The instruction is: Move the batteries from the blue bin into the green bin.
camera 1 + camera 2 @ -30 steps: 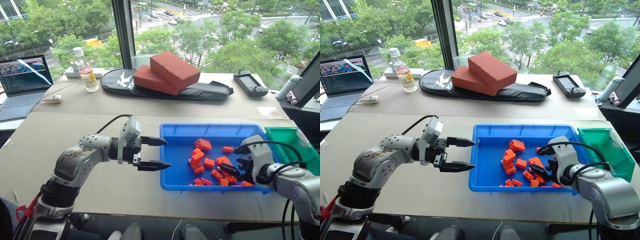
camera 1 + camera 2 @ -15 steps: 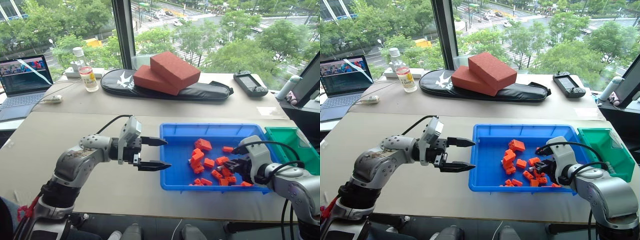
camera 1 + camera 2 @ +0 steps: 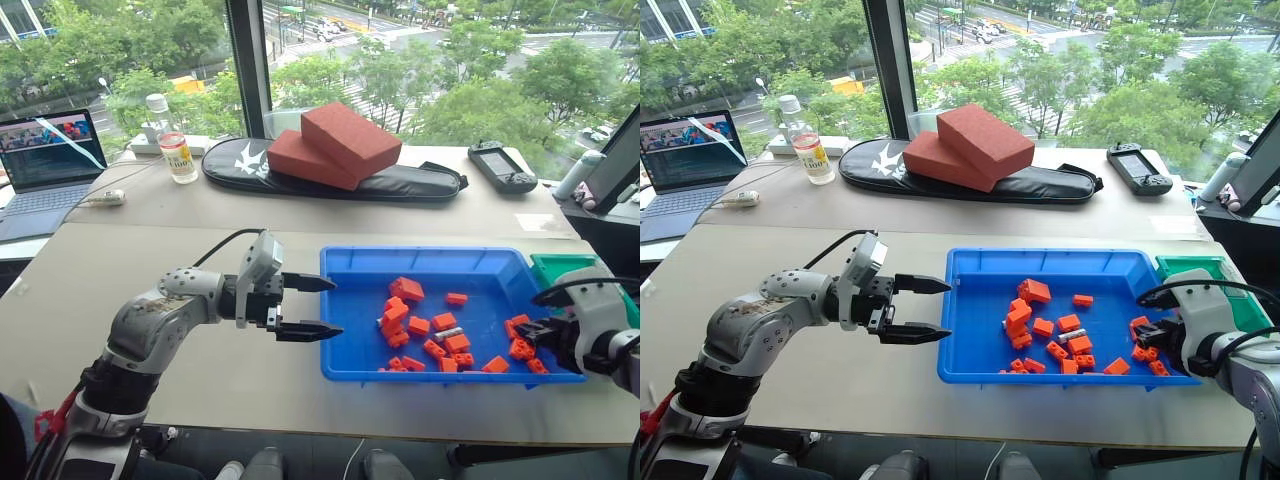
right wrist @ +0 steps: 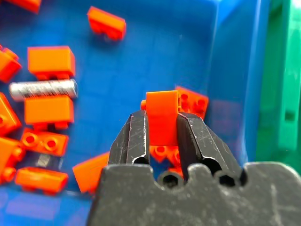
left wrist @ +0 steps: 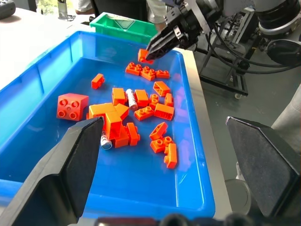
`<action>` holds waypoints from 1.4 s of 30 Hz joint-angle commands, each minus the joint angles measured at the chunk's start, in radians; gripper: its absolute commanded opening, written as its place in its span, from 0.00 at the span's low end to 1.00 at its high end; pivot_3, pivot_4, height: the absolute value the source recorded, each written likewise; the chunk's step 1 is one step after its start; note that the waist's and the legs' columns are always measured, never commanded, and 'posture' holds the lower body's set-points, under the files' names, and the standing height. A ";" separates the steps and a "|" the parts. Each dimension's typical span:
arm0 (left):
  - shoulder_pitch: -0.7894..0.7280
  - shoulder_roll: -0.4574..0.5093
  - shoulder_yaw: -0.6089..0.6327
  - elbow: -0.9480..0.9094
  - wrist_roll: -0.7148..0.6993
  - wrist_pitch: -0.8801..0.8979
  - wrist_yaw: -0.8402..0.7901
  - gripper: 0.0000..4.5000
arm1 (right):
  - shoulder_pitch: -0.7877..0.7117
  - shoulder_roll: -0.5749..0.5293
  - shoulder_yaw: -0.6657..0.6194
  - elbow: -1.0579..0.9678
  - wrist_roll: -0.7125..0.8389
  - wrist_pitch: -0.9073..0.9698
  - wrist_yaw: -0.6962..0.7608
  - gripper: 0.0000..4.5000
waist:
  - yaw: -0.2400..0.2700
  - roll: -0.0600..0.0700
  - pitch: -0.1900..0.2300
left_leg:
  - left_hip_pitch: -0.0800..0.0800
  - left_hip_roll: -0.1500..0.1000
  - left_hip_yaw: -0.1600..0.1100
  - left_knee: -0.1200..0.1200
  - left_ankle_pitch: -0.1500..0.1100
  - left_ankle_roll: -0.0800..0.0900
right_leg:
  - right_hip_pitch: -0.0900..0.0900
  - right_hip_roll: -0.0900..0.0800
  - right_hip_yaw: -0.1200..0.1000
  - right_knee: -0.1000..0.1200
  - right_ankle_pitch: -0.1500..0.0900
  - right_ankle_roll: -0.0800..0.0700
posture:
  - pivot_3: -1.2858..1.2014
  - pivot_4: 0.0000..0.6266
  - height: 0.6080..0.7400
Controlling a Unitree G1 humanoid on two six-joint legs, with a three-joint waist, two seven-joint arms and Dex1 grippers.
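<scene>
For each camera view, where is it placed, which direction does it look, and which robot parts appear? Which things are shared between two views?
Left and right eye views: on the head, looking forward and down at the blue bin; both arms show.
Left wrist view: on the left arm, looking along the bin toward the green bin; the open left gripper frames it.
Right wrist view: on the right arm, looking down; the right gripper pinches an orange block.
Shared: a battery among blocks, in every view.

From the head we look down over the blue bin [image 3: 425, 262] through two near-identical eyes, while our left wrist camera faces along it from outside and our right hovers well above its floor.
</scene>
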 commanded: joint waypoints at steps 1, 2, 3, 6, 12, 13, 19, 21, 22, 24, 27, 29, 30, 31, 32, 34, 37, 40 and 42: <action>-0.008 0.003 0.008 -0.020 -0.002 -0.017 -0.011 1.00 | -0.023 0.017 -0.023 -0.014 -0.006 -0.030 -0.008 0.52 | 0.001 0.000 0.000 | 0.000 0.000 0.000 0.000 0.000 0.000 | 0.000 0.000 0.000 0.000 0.000 0.000 | 0.52 0.24 1.00; -0.006 0.005 0.008 -0.016 0.000 -0.021 -0.015 1.00 | -0.032 0.020 -0.023 -0.018 -0.002 -0.030 -0.004 0.60 | 0.002 0.000 0.000 | 0.000 0.000 0.000 0.000 0.000 0.000 | 0.000 0.000 0.000 0.000 0.000 0.000 | 0.52 0.24 1.00; -0.003 0.007 0.008 -0.012 0.003 -0.025 -0.019 1.00 | -0.056 0.032 -0.028 -0.029 0.011 -0.027 0.000 0.69 | 0.002 0.000 0.000 | 0.000 0.000 0.000 0.000 0.000 0.000 | 0.000 0.000 0.000 0.000 0.000 0.000 | 0.52 0.24 1.00; -0.002 0.011 0.010 -0.006 0.006 -0.031 -0.026 1.00 | -0.115 0.059 -0.025 -0.056 0.042 -0.015 0.014 0.91 | 0.001 0.000 0.000 | 0.000 0.000 0.000 0.000 0.000 0.000 | 0.000 0.000 0.000 0.000 0.000 0.000 | 0.52 0.24 1.00; -0.002 0.014 0.012 -0.003 0.009 -0.037 -0.031 1.00 | -0.179 0.122 0.063 -0.131 0.111 0.042 0.015 0.98 | 0.004 0.000 0.000 | -0.001 0.000 0.000 0.000 0.000 0.000 | 0.000 0.000 0.000 0.000 0.000 0.000 | 0.52 0.24 1.00; -0.002 0.015 0.013 -0.003 0.009 -0.037 -0.031 1.00 | -0.193 0.140 0.089 -0.131 0.108 0.049 -0.001 0.98 | 0.004 0.000 0.000 | -0.001 0.000 0.000 0.000 0.000 0.000 | 0.000 0.000 0.000 0.000 0.000 0.000 | 0.52 0.24 1.00; 0.012 0.022 0.022 -0.004 0.007 -0.044 -0.038 1.00 | -0.209 0.192 0.225 -0.102 0.069 0.065 -0.079 0.98 | 0.004 0.000 0.000 | -0.001 0.000 0.000 0.000 0.000 0.000 | 0.000 -0.001 0.000 0.000 0.000 0.000 | 0.52 0.24 1.00; 0.019 0.026 0.023 0.001 0.010 -0.052 -0.044 1.00 | -0.208 0.191 0.258 -0.084 0.051 0.058 -0.100 0.98 | 0.004 0.000 0.000 | -0.001 0.000 0.000 0.000 0.000 0.000 | 0.000 -0.001 0.000 0.000 0.000 0.000 | 0.52 0.24 1.00; 0.022 0.027 0.024 0.001 0.011 -0.055 -0.045 1.00 | -0.209 0.188 0.263 -0.078 0.047 0.057 -0.103 0.98 | 0.004 0.000 0.000 | -0.001 0.000 0.000 0.000 0.000 0.000 | 0.000 -0.001 0.000 0.000 0.000 0.000 | 0.52 0.24 1.00; 0.027 0.029 0.025 0.002 0.011 -0.059 -0.047 1.00 | -0.211 0.184 0.277 -0.068 0.041 0.054 -0.106 0.98 | 0.004 0.000 0.000 | -0.001 0.000 0.000 0.000 0.000 0.000 | 0.000 -0.001 0.000 0.000 0.000 0.000 | 0.52 0.24 1.00; 0.036 0.033 0.025 0.001 0.011 -0.067 -0.049 1.00 | -0.208 0.188 0.294 -0.052 0.030 0.045 -0.114 0.98 | 0.003 0.000 0.000 | -0.001 0.000 0.000 0.000 0.000 0.000 | 0.000 0.000 0.000 0.000 0.000 0.000 | 0.52 0.24 1.00; 0.038 0.033 0.024 -0.004 0.011 -0.066 -0.045 1.00 | -0.210 0.195 0.289 -0.039 0.022 0.038 -0.119 0.98 | 0.002 0.000 0.000 | -0.001 0.000 0.000 0.000 0.000 0.000 | 0.000 0.000 0.000 0.000 0.000 0.000 | 0.52 0.24 1.00; 0.037 0.031 0.024 -0.008 0.010 -0.062 -0.041 1.00 | -0.214 0.200 0.281 -0.028 0.017 0.034 -0.121 0.98 | 0.002 0.000 0.000 | -0.001 0.000 0.000 0.000 0.000 0.000 | -0.001 0.000 0.000 0.000 0.000 0.000 | 0.52 0.24 1.00; 0.035 0.028 0.023 -0.014 0.009 -0.058 -0.035 1.00 | -0.217 0.198 0.279 -0.018 0.013 0.032 -0.121 0.98 | 0.002 0.000 0.000 | -0.001 0.000 0.000 0.000 0.000 0.000 | -0.001 0.000 0.000 0.000 0.000 0.000 | 0.52 0.24 1.00; 0.032 0.025 0.021 -0.021 0.006 -0.051 -0.028 1.00 | -0.217 0.194 0.283 -0.012 0.011 0.028 -0.119 0.98 | 0.002 0.000 0.000 | 0.000 0.000 0.000 0.000 0.000 0.000 | -0.001 0.000 0.000 0.000 0.000 0.000 | 0.52 0.24 1.00; 0.026 0.022 0.018 -0.030 0.003 -0.043 -0.018 1.00 | -0.217 0.198 0.288 -0.001 0.004 0.021 -0.121 0.98 | 0.002 0.000 0.000 | 0.000 0.000 0.000 0.000 0.000 0.000 | -0.001 0.000 0.000 0.000 0.000 0.000 | 0.52 0.24 1.00; 0.016 0.020 0.017 -0.033 -0.002 -0.033 -0.008 1.00 | -0.215 0.208 0.289 0.024 -0.012 0.006 -0.131 0.98 | 0.003 0.000 0.000 | -0.001 0.000 0.000 0.000 0.000 0.000 | -0.001 0.000 0.000 0.000 0.000 0.000 | 0.52 0.24 1.00; 0.004 0.019 0.016 -0.031 -0.005 -0.025 -0.003 1.00 | -0.211 0.210 0.300 0.044 -0.025 -0.008 -0.131 0.98 | 0.003 0.000 0.000 | -0.001 0.000 -0.001 0.000 0.000 0.000 | -0.001 0.000 0.000 0.000 0.000 0.000 | 0.52 0.24 1.00; 0.001 0.019 0.015 -0.029 -0.006 -0.024 -0.002 1.00 | -0.208 0.215 0.307 0.055 -0.032 -0.015 -0.134 0.98 | 0.003 0.000 0.000 | -0.001 0.000 -0.001 0.000 0.000 0.000 | -0.001 0.000 0.000 0.000 0.000 0.000 | 0.52 0.24 1.00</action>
